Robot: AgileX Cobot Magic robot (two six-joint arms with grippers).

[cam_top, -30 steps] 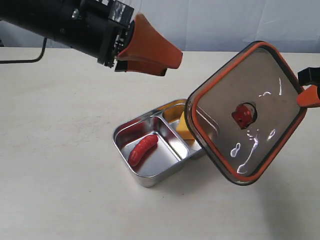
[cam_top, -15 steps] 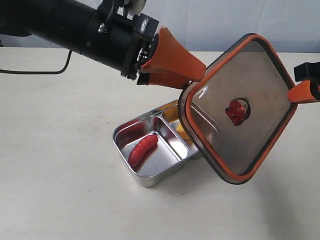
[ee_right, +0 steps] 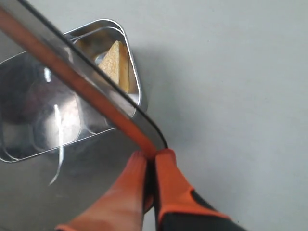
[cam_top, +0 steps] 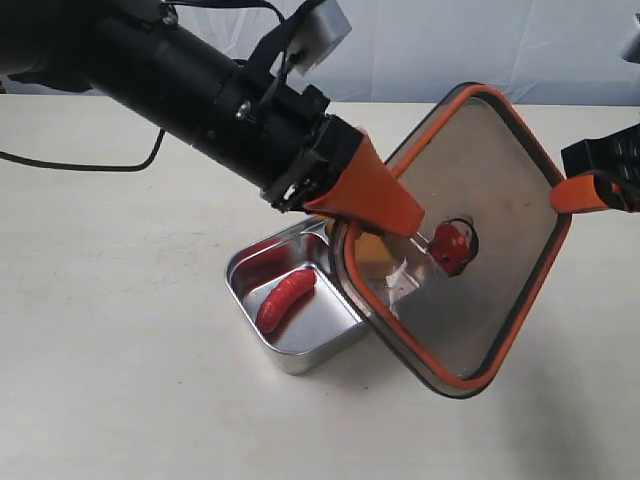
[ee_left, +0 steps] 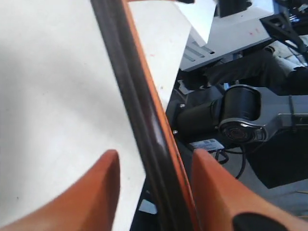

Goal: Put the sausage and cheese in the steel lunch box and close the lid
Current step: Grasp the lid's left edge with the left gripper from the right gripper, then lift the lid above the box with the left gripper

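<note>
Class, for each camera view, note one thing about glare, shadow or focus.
Exterior view: the lid casts a shadow on the table; the steel lunch box wall reflects red. Left wrist view: the left gripper has blurred fingers. Right wrist view: a white glare streak crosses the lid.

cheese (cam_top: 368, 248) mostly behind lid (cam_top: 490, 190), lunch box (cam_top: 243, 288) half covered
</note>
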